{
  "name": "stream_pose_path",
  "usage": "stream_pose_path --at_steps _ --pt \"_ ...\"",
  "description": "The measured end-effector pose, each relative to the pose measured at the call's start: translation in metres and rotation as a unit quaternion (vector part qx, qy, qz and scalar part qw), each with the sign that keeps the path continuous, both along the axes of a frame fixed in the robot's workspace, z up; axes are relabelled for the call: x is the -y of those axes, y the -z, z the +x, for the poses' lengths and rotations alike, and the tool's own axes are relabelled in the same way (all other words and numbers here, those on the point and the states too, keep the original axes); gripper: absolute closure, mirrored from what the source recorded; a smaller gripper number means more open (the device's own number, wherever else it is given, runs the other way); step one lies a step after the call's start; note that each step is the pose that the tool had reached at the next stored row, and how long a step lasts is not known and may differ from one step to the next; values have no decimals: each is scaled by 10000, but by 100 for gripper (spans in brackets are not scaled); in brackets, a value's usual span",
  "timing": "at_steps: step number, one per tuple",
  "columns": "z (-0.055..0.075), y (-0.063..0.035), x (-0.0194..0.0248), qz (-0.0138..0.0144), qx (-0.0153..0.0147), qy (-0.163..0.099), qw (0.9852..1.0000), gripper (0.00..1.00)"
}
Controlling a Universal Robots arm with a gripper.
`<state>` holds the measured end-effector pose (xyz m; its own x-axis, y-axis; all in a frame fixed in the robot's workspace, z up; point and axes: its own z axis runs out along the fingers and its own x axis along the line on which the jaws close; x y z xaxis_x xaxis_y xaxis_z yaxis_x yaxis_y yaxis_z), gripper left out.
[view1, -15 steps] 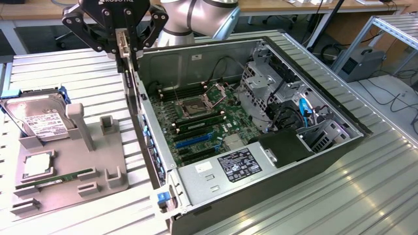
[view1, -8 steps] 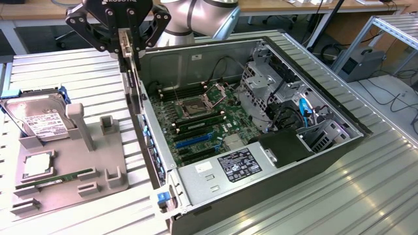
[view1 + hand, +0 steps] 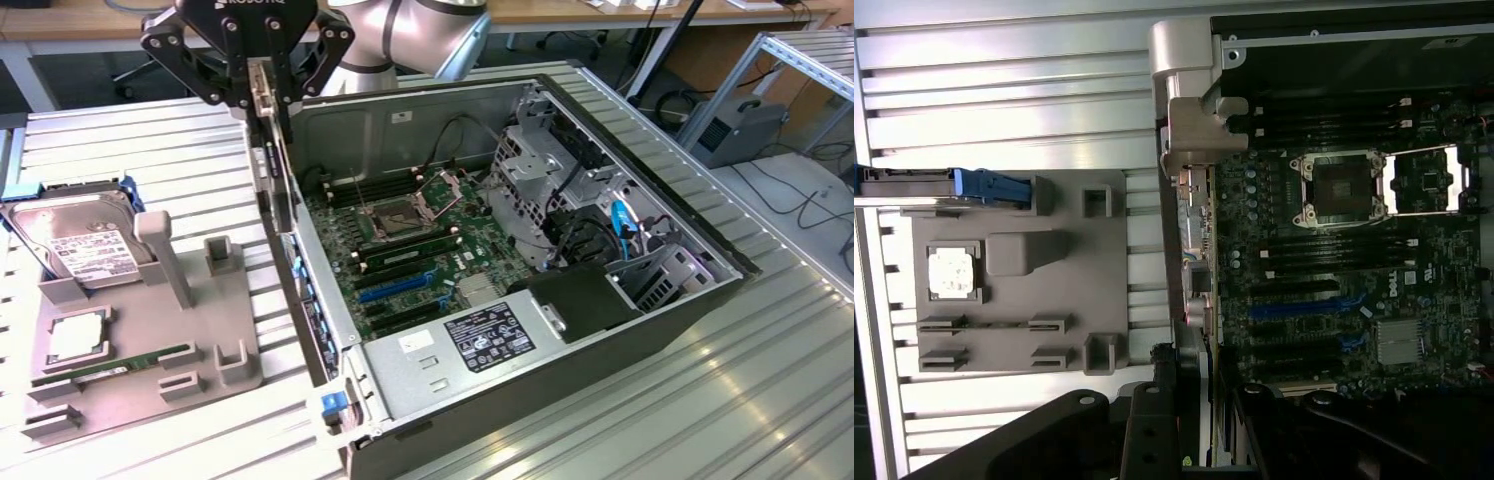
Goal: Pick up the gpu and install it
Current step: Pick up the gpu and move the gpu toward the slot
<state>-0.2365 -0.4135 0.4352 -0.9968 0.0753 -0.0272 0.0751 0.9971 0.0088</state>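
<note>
The ribbed tabletop carries an open computer case lying on its side, so its motherboard faces up and its slots can be reached from above. Just beside it, on the exterior view's left, a grey holder keeps a hard drive and a memory stick in set places. The gpu hangs upright, edge-down, over the case wall nearest the holder. The jaws are clenched on its top edge, an orientation that suits a slot entered from above.
</note>
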Motion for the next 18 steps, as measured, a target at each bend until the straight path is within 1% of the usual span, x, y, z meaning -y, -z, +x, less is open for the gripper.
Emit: stream_pose_path --at_steps 18 --pt "74 0 0 -2 0 0 10000 73"
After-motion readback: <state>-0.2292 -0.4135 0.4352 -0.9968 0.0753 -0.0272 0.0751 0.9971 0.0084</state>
